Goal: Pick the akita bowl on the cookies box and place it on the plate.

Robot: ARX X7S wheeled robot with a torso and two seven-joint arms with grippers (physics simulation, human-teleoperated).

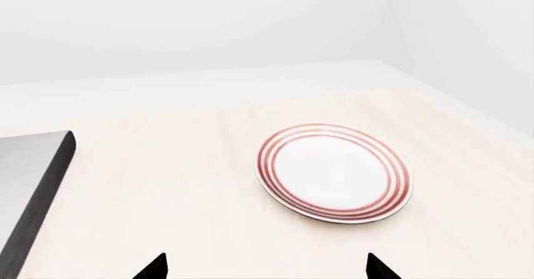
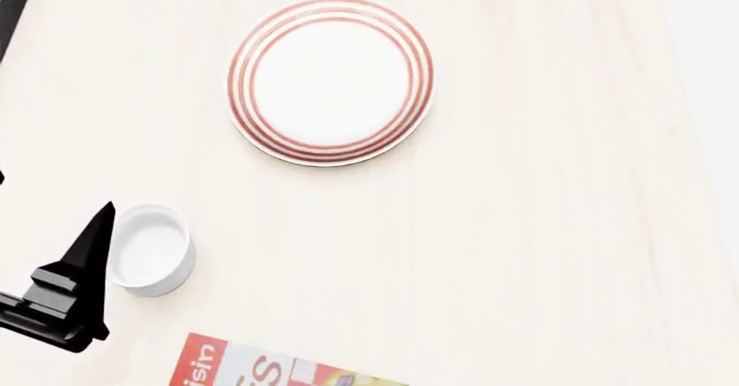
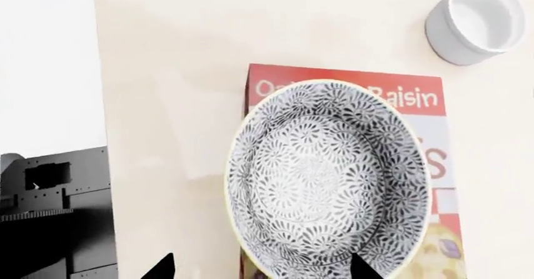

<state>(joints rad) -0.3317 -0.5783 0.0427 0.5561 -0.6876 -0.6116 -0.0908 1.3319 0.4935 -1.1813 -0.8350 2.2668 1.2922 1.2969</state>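
Spread wide, the right end effector (image 3: 260, 268) is held above the akita bowl (image 3: 327, 180), seated on the cookies box (image 3: 349, 92), whose rim should be straddled squarely by one fingertip before lifting toward the plate (image 2: 330, 80) across the surface (image 2: 555, 230).

The left gripper (image 2: 86, 230) sat at about eight o'clock in the head view, a dark fingertip pointing toward twelve o'clock. In each wrist view two dark fingertips showed spread wide apart with nothing held between them, for both the left and the right gripper (image 3: 260, 268).
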